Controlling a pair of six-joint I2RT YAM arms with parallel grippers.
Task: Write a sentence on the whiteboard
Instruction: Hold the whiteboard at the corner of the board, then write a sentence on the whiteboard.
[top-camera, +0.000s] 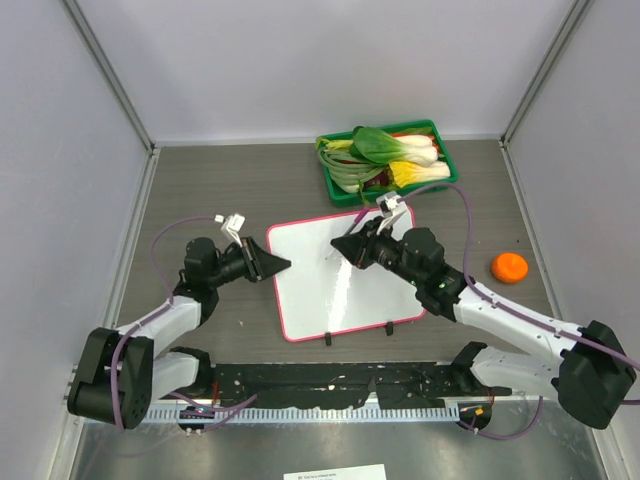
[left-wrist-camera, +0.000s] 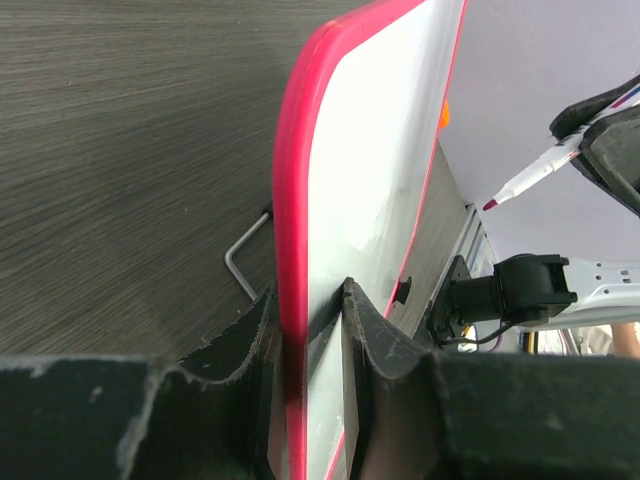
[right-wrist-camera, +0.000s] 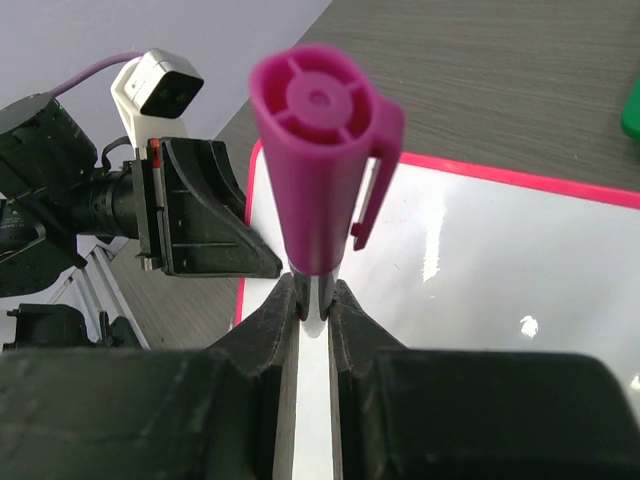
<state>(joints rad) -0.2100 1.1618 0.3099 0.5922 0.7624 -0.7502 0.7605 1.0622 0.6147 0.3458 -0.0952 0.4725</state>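
The whiteboard (top-camera: 340, 290), white with a pink-red frame, lies in the middle of the table with two small black feet at its near edge. My left gripper (top-camera: 284, 264) is shut on its left edge, and the left wrist view shows the frame (left-wrist-camera: 290, 200) pinched between the jaws of that gripper (left-wrist-camera: 310, 292). My right gripper (top-camera: 342, 249) hovers over the board's upper left part. It is shut on a marker (right-wrist-camera: 320, 140) whose magenta cap sits on the back end. The marker's red tip (left-wrist-camera: 491, 205) points toward the board's face (right-wrist-camera: 500, 260), apart from it.
A green tray (top-camera: 441, 152) of leafy vegetables stands at the back right, just beyond the board. An orange object (top-camera: 509, 267) lies on the table to the right. A bent metal rod (left-wrist-camera: 243, 258) lies by the board's edge. Grey walls enclose the table.
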